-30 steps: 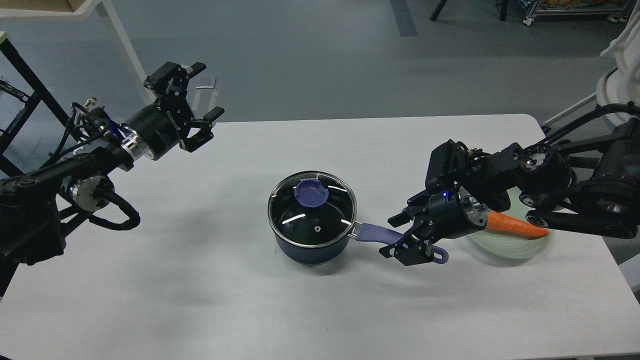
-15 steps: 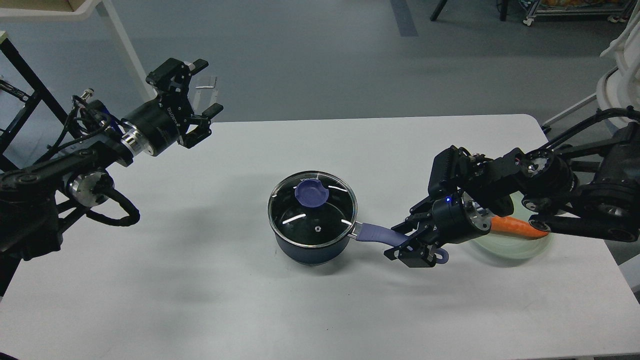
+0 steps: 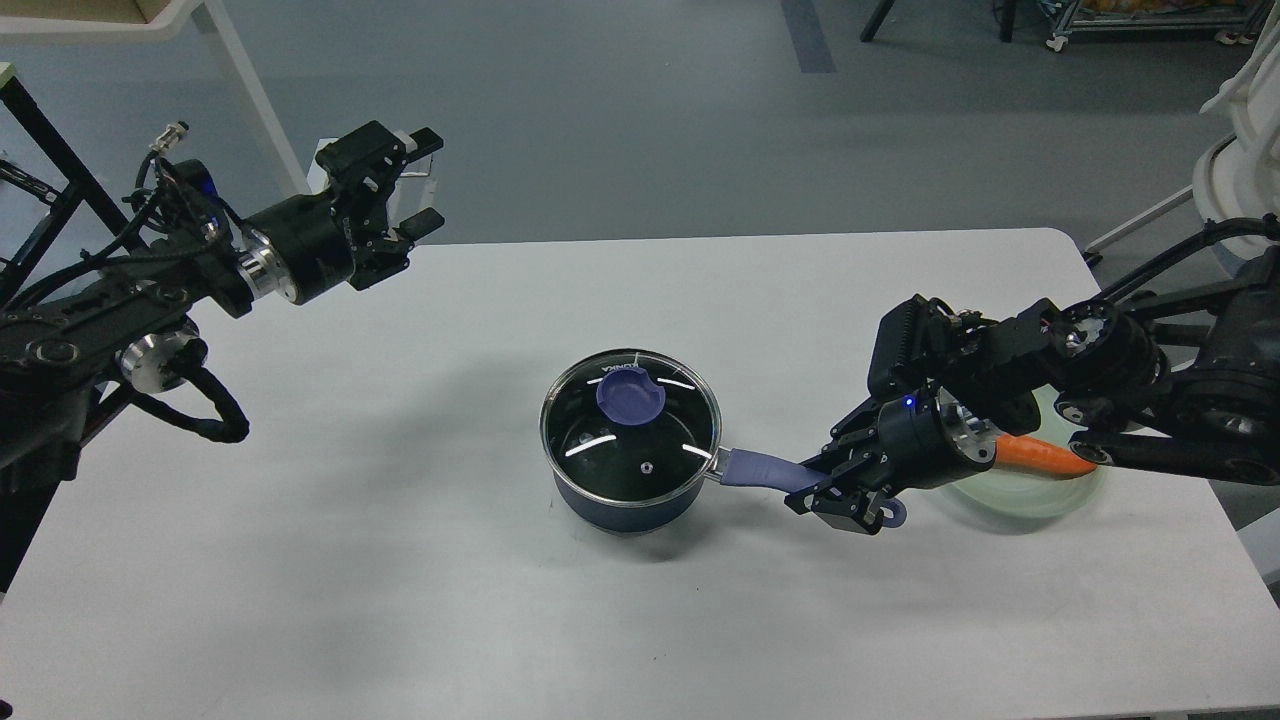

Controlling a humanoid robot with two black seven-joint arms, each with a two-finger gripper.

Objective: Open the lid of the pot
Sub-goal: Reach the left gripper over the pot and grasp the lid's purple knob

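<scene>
Dark blue and fitted with a glass lid (image 3: 632,432), the pot (image 3: 628,470) is sitting near the middle of the white table (image 3: 400,560), with its lid resting flat on the rim and the purple knob (image 3: 630,397) lying toward the far side of the glass. 3 or 4 bright streaks of light are showing on the lid. The pot's purple handle (image 3: 760,470) is pointing toward the robot's right, and the right gripper (image 3: 845,490) is closing its 2 fingers around the outer end of that handle, so that only the handle's small loop is peeking out beyond the black fingers. A blue light is glowing on the gripper's wrist. Just behind that wrist, a pale green plate (image 3: 1040,490) is lying on the table with an orange carrot (image 3: 1045,455) on it (both are partly hidden by the arm). The left gripper (image 3: 405,190) is hanging in the air above the far left edge of the table, well apart from the pot, its 2 fingers standing spread with a clear gap between them and nothing in between. Grey floor is filling the background beyond the table, with a white frame leg (image 3: 250,100) showing at the far left.
</scene>
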